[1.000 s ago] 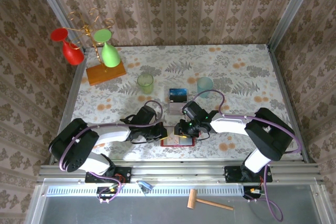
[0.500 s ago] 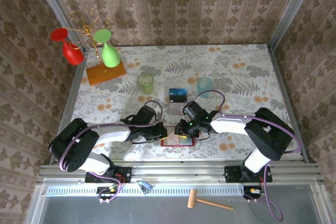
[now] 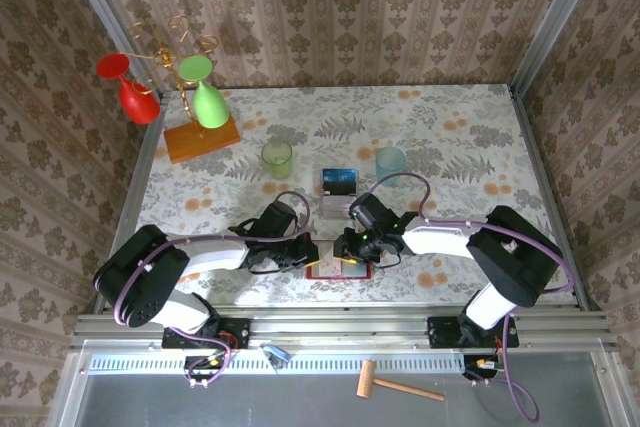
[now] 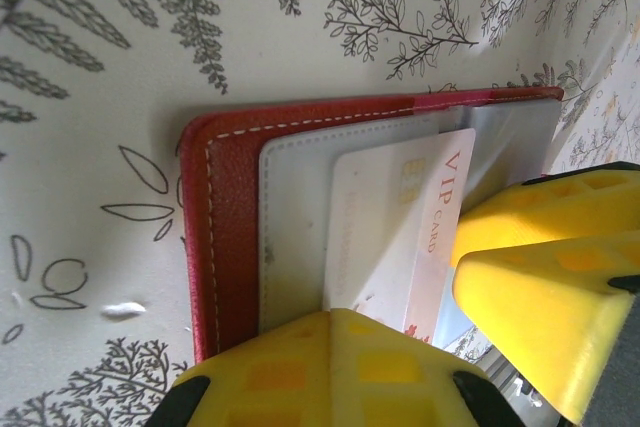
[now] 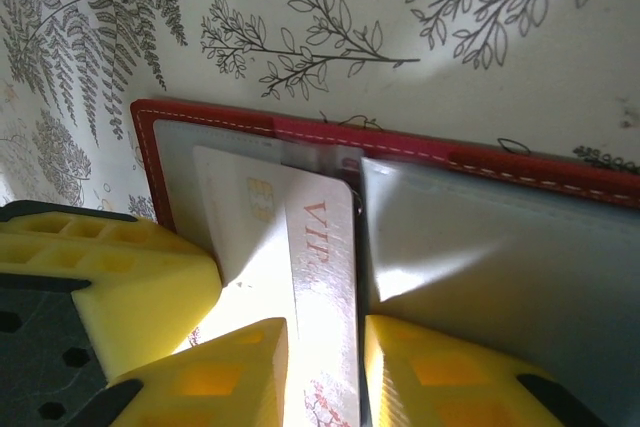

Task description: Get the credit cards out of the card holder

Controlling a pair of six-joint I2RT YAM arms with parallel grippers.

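The card holder [image 3: 330,273] is a red wallet lying open and flat near the table's front edge, between my two grippers. A pale pink-white credit card [image 4: 395,217] marked VIP sticks partway out of its greyish clear pocket. My left gripper [image 4: 335,312] is shut, its joined tips pressing on the card holder [image 4: 225,217] at the pocket's edge. My right gripper [image 5: 325,327] stands narrowly open, with the pink band of the card [image 5: 260,227] showing between its fingers. From above, the left gripper [image 3: 312,252] and right gripper [image 3: 345,250] nearly touch. A dark blue credit card [image 3: 338,181] lies further back.
A green cup [image 3: 277,157] and a pale blue cup [image 3: 391,160] stand behind the blue card. An orange wooden base [image 3: 202,139] at the back left carries a wire rack with red and green glasses. A wooden mallet [image 3: 390,383] lies below the front rail.
The right gripper's wrist has stayed still and its jaws have narrowed a touch. The left arm and the wallet have stayed where they were.
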